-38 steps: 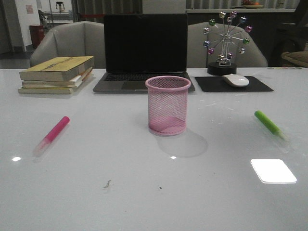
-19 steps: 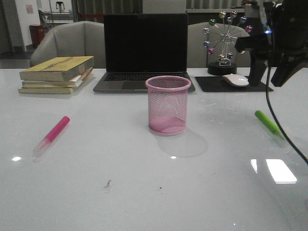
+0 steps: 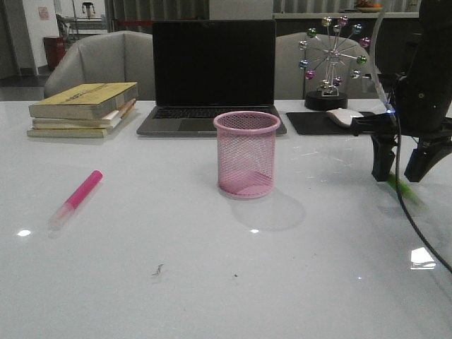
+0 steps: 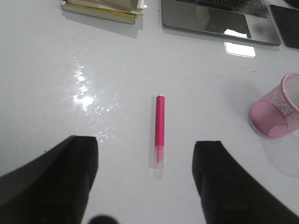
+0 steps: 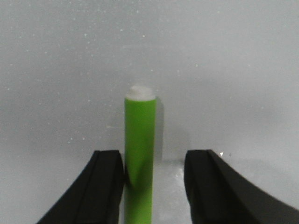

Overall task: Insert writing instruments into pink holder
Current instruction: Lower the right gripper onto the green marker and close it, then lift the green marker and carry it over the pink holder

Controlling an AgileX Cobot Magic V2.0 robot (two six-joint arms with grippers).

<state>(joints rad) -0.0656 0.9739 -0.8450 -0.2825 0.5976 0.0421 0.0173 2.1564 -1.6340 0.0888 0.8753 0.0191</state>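
Fingers spread apart, our right gripper (image 3: 403, 171) straddles the green highlighter (image 5: 139, 154), which lies flat on the table (image 3: 212, 268) between them. Our left gripper (image 4: 145, 179) is open too, the pink highlighter (image 4: 160, 130) just ahead, the pink holder (image 3: 246, 153) off to its side.

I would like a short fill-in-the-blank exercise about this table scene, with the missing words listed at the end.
1. The right claw is open around the lime ____ highlighter marker.
2. The pink wire-mesh pen cup stands ____ on the white table.
3. The bright pink highlighter marker lies between the open fingers of the ____ claw.

Missing words: green; upright; left
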